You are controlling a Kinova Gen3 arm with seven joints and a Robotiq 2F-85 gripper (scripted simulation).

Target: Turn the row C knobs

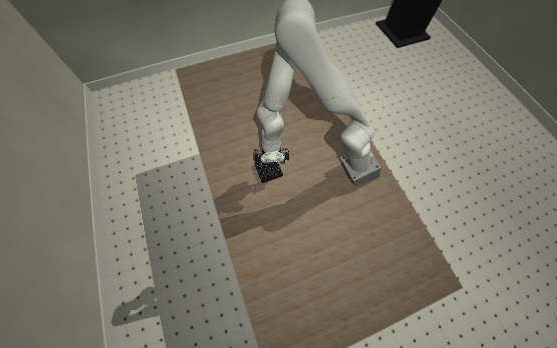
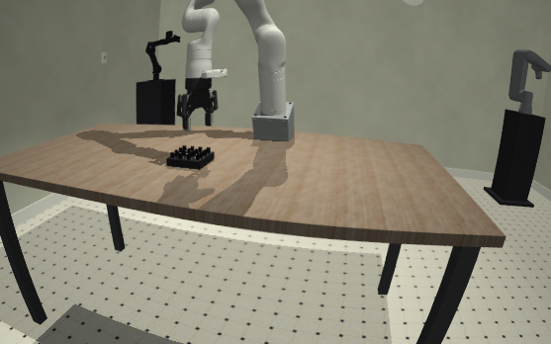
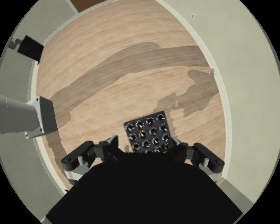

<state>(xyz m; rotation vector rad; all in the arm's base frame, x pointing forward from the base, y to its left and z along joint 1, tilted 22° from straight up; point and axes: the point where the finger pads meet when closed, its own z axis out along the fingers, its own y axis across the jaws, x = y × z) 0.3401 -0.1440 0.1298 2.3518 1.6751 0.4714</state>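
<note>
The black knob box point(image 1: 270, 176) point(image 2: 183, 162) point(image 3: 145, 131) stands flat on the table, its rows of black knobs facing up. In the wrist view it lies at the lower middle, and its near part is hidden behind the gripper body. White flecks show at the knobs, but the printed names, the socket and the directions of the lines are too small to tell. My gripper point(image 1: 271, 157) point(image 2: 197, 126) point(image 3: 143, 141) is open and empty, its fingers wide apart. It hangs above the box and touches no knob.
The wooden table point(image 1: 349, 260) point(image 2: 345, 183) point(image 3: 101, 55) carries the arm's grey base point(image 1: 364, 175) point(image 2: 273, 129) point(image 3: 47, 116) to one side of the box. Shadows of the arm lie across the table. Two other small arms on black stands are beyond the table.
</note>
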